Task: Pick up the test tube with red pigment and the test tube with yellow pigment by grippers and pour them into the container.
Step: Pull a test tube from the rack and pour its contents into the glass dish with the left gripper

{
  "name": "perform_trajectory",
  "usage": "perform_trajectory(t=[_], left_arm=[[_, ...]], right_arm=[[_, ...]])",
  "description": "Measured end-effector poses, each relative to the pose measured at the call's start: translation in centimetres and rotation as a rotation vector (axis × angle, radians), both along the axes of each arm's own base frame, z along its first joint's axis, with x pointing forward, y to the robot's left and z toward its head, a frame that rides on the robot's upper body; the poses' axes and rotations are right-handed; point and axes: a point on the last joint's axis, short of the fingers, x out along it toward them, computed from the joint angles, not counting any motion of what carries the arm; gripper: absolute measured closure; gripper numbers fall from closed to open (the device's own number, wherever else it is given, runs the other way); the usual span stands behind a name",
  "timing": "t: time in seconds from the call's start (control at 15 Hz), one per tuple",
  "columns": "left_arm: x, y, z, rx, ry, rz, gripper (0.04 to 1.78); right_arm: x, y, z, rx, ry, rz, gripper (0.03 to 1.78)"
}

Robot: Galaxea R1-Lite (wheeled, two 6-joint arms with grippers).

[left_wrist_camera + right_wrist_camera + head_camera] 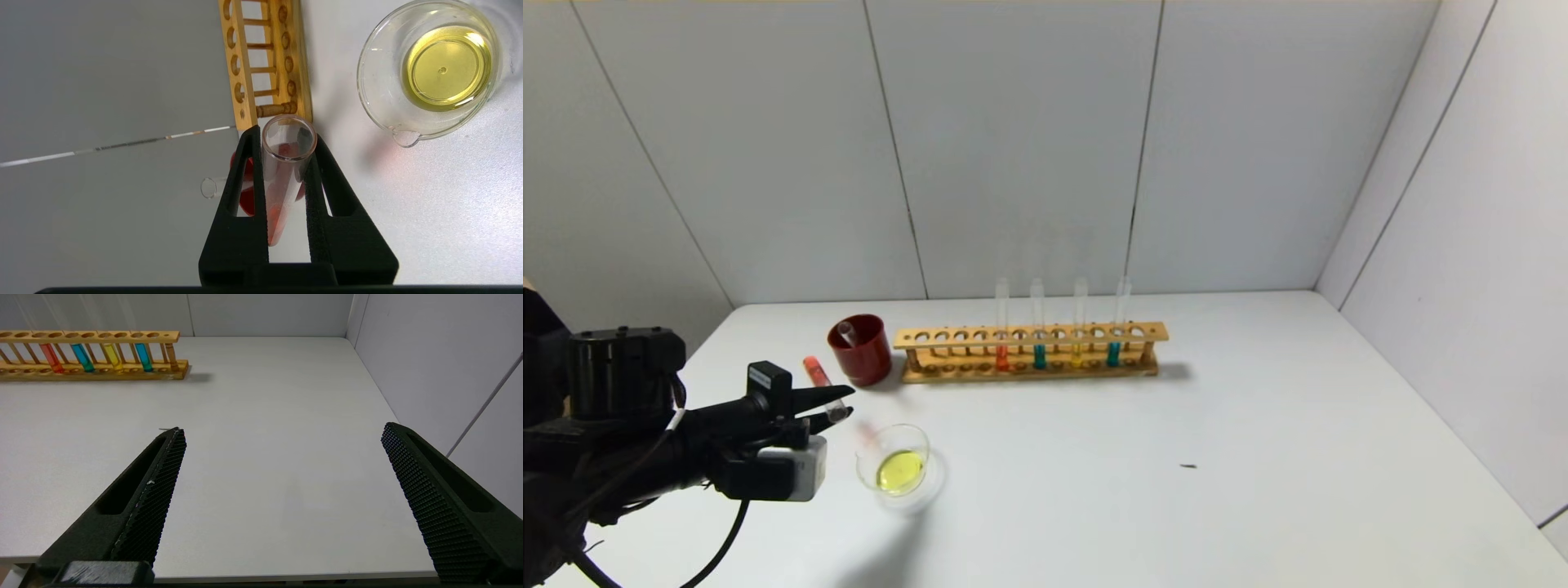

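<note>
While clamped in the left hand, red-pigment tube tilts | mouth beside container | right hand released.

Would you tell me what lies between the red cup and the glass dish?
In the head view, the left gripper holds the red-pigment tube between the red cup and the dish.
</note>
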Motion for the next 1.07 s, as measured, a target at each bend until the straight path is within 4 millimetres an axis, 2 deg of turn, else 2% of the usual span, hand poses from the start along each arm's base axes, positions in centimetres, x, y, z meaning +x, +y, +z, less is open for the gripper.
perform_trajectory(t=[0.73,1.07], left_arm=[[1.8,-1.7,-1.3,0.045,0.006,-0.117,1.51],[1.9,-2.8,-1.5,0.043,0.009,-0.167,1.51]], right_arm=[[0.0,0.0,0.0,0.000,0.000,0.000,0.06],[0.0,0.0,0.0,0.000,0.000,0.000,0.06]])
